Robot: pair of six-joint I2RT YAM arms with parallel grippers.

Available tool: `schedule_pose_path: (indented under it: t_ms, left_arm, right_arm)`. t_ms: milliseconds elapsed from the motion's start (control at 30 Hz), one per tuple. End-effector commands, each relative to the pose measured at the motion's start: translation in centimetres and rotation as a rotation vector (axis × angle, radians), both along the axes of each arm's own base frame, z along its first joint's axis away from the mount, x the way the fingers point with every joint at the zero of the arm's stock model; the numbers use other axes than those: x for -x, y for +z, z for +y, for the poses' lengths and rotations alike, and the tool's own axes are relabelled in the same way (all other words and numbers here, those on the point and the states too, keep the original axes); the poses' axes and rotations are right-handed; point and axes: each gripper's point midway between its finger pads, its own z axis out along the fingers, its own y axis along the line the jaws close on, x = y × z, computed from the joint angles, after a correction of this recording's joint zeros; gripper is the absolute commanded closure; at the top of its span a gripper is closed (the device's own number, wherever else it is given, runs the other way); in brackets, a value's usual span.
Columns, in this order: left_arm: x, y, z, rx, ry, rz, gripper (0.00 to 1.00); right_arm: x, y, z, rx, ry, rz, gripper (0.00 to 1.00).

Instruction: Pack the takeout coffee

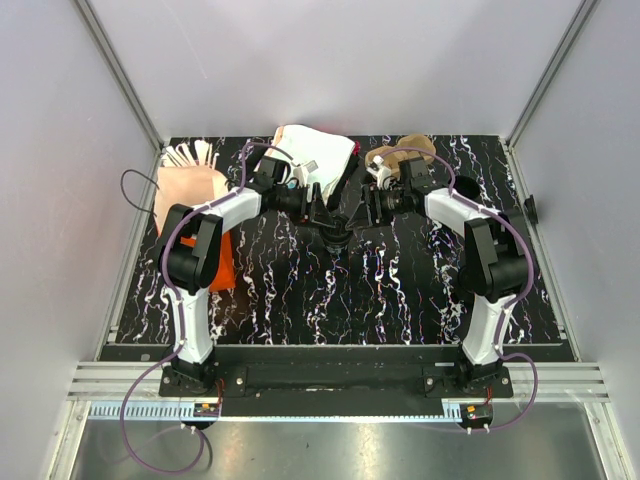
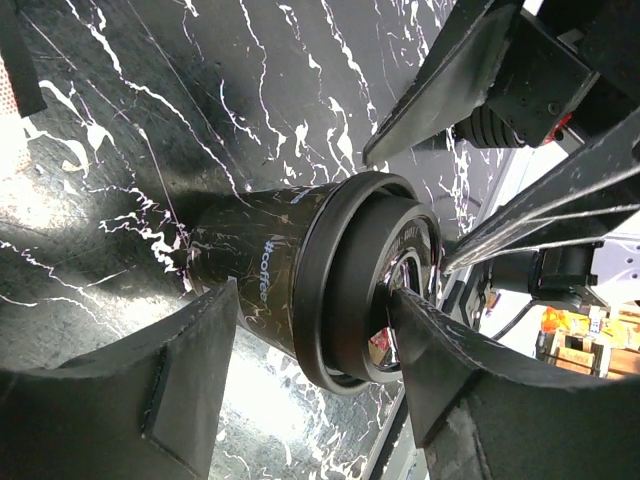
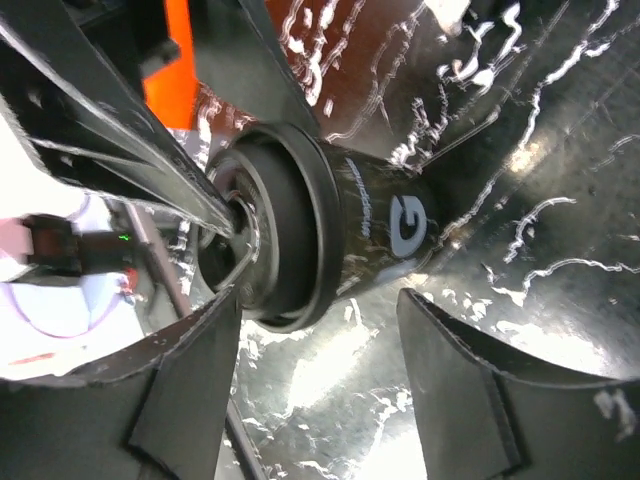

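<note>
Left gripper (image 2: 315, 290) has its jaws spread around the takeout coffee (image 2: 250, 250), one finger against the printed side and the other up by the lid. From its own wrist view I honestly can't tell if it's pinching the cup or just framing it. Right gripper (image 3: 318, 295) comes at the same cup from the opposite side with its jaws apart. There's a sliver of desk (image 3: 540, 250) showing between one finger and the cup wall, so I'd call that one open and holding nothing.

Where things stand: the coffee looks upright on the desk with its black lid on. It's on the near side of the brown cardboard tray (image 1: 415, 147), a little to the tray's left and clearly apart from it. So the lid looks sorted, but the cup isn't in a hollow yet. That's the main bit left as I read it: get a firm hold, lift, carry it to the tray and seat it. The right arm covers part of the tray from above, so I can't see whether the hollows are free.

Also left of the tray is a white bag (image 1: 315, 155), and further left a pink cup of wooden stirrers (image 1: 190, 170). No idea if those get packed too. Neither is at the tray.
</note>
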Motion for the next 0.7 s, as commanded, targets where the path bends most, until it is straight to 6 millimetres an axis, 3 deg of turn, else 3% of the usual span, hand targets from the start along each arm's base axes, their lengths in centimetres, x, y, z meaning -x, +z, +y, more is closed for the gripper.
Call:
schedule_pose_path:
  t_ms: [0,367,667]
  left_arm:
    - [0.3,-2.2,0.0,-0.019,-0.007,0.014,0.36]
    - [0.5,-2.8,-0.2,-0.027,-0.008,0.035,0.36]
    - [0.8,-2.4,-0.8,-0.011,-0.029,0.034,0.36]
  right_arm:
    - [-1.1,3.3,0.8,-0.168,0.016,0.014,0.33]
    - [-2.0,1.7,0.0,-0.273,-0.012,0.104,0.49]
    - [-3.2,1.4,0.5,-0.309,-0.025,0.125,0.54]
